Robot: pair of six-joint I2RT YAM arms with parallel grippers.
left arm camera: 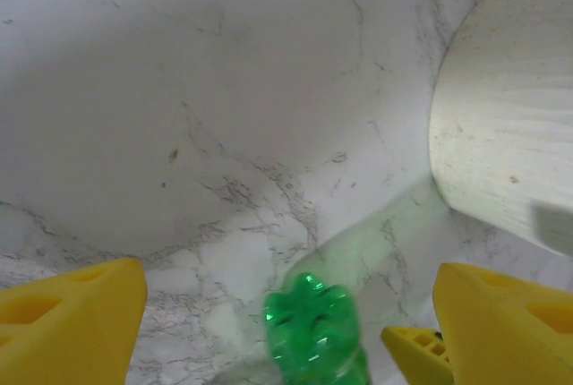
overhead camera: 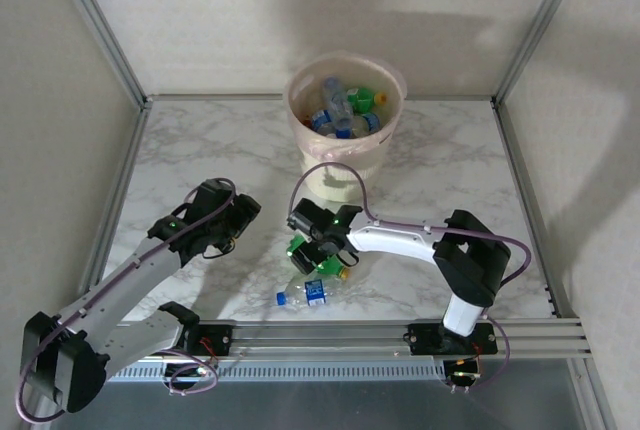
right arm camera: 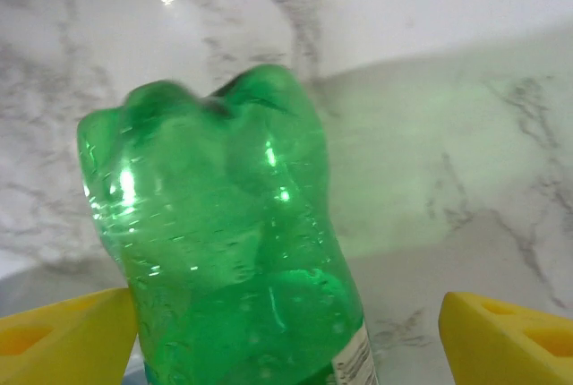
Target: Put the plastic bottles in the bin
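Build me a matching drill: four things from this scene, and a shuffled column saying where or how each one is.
1 bin
2 green bottle
3 blue-labelled bottle
4 left gripper

A between the right gripper's fingers
B lying on the table, nearest its near edge
C far middle, bottles inside
D open, holding nothing

Pairs: 1-C, 2-A, 3-B, 4-D

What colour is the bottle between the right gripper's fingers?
Translucent green. The bottle shows best in the right wrist view.

Lab rig: alu rails, white wall panels.
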